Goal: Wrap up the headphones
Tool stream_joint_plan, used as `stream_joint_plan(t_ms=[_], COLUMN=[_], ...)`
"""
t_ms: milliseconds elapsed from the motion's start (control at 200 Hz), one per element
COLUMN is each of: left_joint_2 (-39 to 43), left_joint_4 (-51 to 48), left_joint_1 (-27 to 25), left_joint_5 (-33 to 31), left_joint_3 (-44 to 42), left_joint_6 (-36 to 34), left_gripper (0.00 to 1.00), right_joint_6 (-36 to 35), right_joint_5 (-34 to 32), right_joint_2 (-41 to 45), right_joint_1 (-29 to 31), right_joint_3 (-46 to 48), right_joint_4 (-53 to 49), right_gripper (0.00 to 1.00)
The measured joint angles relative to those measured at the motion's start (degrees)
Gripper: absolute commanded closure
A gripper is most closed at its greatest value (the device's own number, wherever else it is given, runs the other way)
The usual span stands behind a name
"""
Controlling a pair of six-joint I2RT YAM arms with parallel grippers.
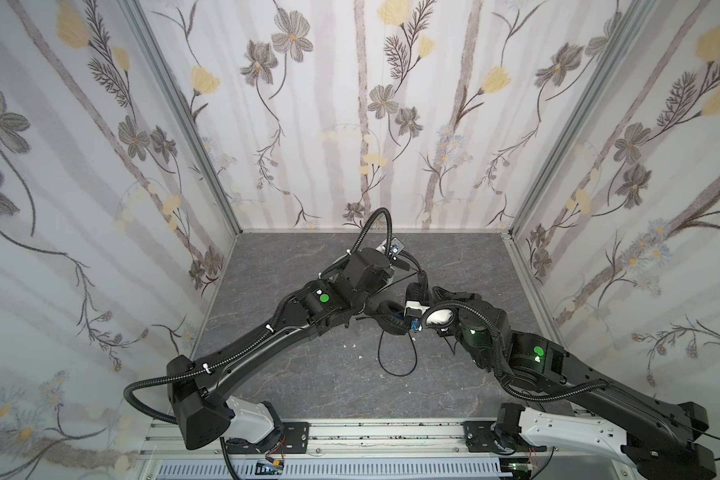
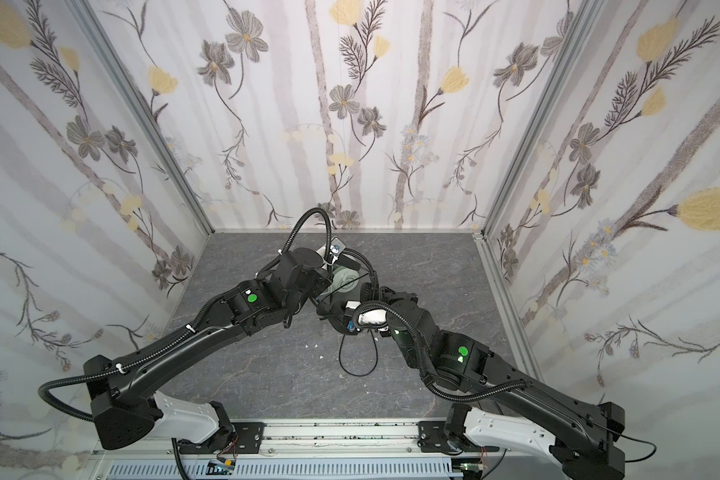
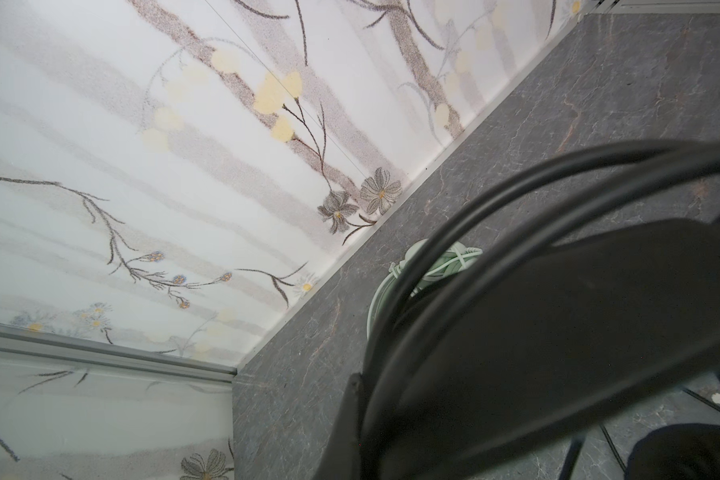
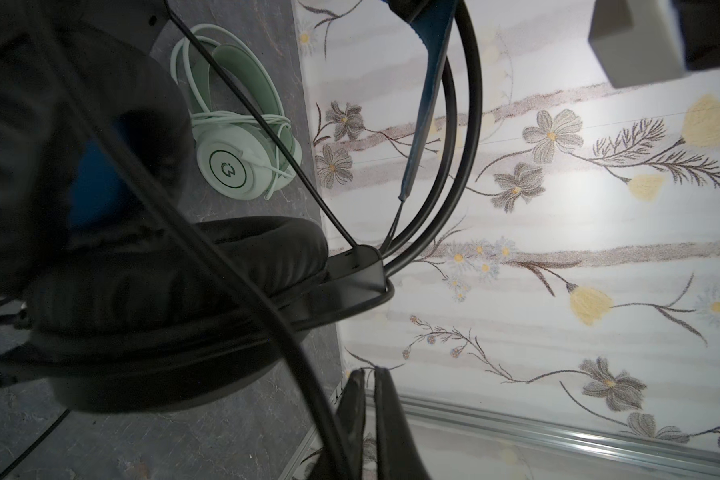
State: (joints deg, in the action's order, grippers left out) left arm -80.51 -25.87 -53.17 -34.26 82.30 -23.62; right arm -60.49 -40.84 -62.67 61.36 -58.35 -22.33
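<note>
Flowered wallpaper walls box in your grey marbled table. Your black robot arms crowd mid-table, half hiding the cable-wound mint-green headset near the back wall. The black padded blue-lined headset sits between them, with its thin black cable looping loose on the table. Your left hand is closed on the black headset. Your right hand is all but closed, with the cable beside it.

Lab test booth, floral-papered panels, aluminium frame, grey marbled tabletop, robot arms.

In both top views the left arm and right arm hide much of the black headset and nearly all the mint headset. The right wrist view blurs and crops the black earcups.
</note>
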Motion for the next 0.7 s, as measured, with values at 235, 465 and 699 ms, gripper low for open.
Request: stream_joint_plan(t_ms=[235, 465, 699], left_joint_2=[1.88, 2.69, 3.76], left_joint_4=[-0.04, -1.64, -2.62], left_joint_1=[0.00, 0.55, 1.51], left_joint_5=[1.36, 5.01, 9.01], left_joint_3=[-0.35, -1.11, -1.33], left_joint_6=[-0.66, -1.07, -0.26], left_gripper=[1.00, 1.00, 1.00], right_joint_6=[3.02, 4.70, 8.28], right_joint_5=[2.67, 5.31, 9.62], right_joint_2=[-0.17, -0.24, -0.52], right_joint_1=[-5.62, -8.48, -12.02], right_joint_3=[-0.11, -1.14, -1.64], right_joint_4=[0.13, 2.01, 3.34], right_gripper=[0.88, 0.81, 0.79])
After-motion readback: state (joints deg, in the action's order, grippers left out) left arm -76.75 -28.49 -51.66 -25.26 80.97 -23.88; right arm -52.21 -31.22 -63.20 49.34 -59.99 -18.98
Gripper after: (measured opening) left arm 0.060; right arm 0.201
